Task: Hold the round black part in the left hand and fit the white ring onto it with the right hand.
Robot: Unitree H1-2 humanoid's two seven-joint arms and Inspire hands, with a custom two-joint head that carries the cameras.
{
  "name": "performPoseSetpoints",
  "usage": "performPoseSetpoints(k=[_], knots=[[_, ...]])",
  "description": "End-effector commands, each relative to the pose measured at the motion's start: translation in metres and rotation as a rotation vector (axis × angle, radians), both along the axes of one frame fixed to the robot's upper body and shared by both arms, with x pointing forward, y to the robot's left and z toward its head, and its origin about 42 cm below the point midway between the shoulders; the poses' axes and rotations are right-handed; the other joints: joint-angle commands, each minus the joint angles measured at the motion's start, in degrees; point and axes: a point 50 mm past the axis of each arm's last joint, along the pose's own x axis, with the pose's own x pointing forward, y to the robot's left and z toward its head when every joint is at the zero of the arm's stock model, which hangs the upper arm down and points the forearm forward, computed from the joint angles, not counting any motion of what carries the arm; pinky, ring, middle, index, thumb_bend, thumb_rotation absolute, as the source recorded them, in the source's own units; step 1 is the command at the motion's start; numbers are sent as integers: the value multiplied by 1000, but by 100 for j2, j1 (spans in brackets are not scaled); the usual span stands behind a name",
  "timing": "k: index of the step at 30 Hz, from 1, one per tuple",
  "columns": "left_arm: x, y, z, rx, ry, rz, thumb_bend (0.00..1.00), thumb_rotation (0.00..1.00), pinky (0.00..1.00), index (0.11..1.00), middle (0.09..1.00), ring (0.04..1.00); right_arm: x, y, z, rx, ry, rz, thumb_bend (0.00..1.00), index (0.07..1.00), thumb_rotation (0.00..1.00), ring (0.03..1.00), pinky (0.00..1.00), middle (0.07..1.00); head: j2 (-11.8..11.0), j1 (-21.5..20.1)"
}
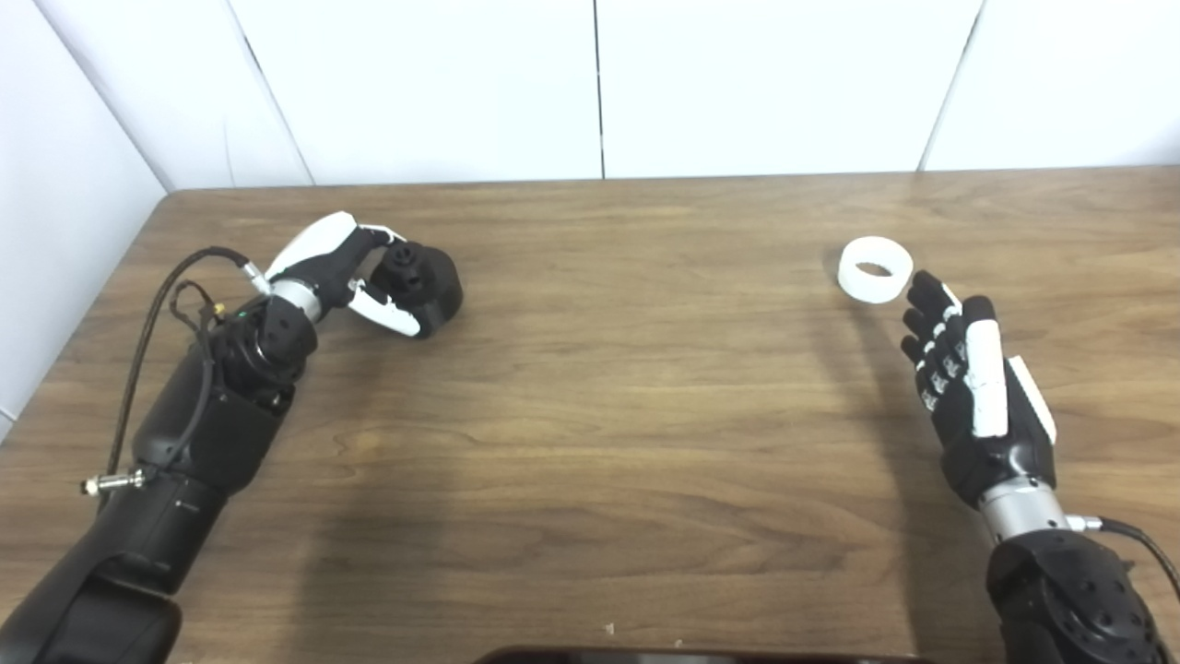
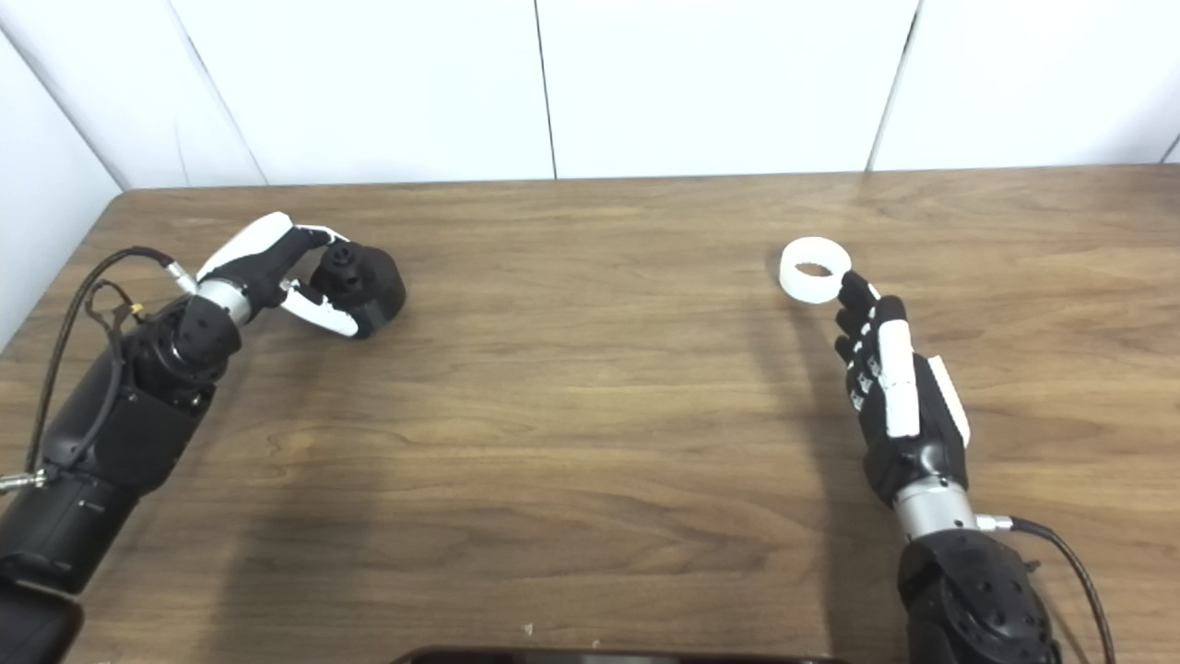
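Note:
The round black part [image 1: 426, 281] sits on the wooden table [image 1: 627, 387] at the left. My left hand [image 1: 341, 267] wraps it from the left, fingers over its top and thumb against its near side, closed on it. It also shows in the right eye view [image 2: 361, 275]. The white ring [image 1: 875, 269] lies flat on the table at the right. My right hand [image 1: 968, 387] is open, fingers stretched out flat, its fingertips [image 1: 925, 288] just near and right of the ring, apart from it in this view.
White wall panels [image 1: 599, 83] stand behind the table's far edge. A wall [image 1: 55, 203] runs along the table's left side. A dark object's edge [image 1: 701, 657] shows at the bottom centre. Cables [image 1: 157, 314] hang off my left forearm.

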Motion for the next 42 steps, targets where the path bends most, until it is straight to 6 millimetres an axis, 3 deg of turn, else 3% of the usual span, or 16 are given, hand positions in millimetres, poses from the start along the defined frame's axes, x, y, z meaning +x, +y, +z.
performPoseSetpoints(k=[1, 12, 27, 34, 42], knots=[[10, 5, 28, 26, -98, -2, 781, 132, 917, 720, 911, 986, 5, 1, 19, -13, -80, 22, 595, 937, 996, 983, 1000, 965, 6, 2], [1, 0, 27, 39, -131, -24, 787, 120, 863, 690, 905, 968, 7, 3, 22, -4, -86, 25, 601, 932, 981, 979, 1000, 960, 29, 20], [-46, -29, 35, -14, -133, -106, 824, 184, 870, 681, 907, 979, 8, 5, 21, 3, -81, 36, 579, 934, 988, 989, 1000, 963, 86, 56], [-69, -52, 42, -20, -132, -178, 832, 214, 912, 681, 909, 977, 7, 7, 22, 1, -78, 41, 580, 933, 989, 985, 1000, 962, 137, 34], [-96, -87, 50, -13, -120, -328, 832, 215, 849, 687, 906, 977, 7, 9, 23, -4, -78, 47, 579, 924, 976, 970, 980, 949, 182, -15]])
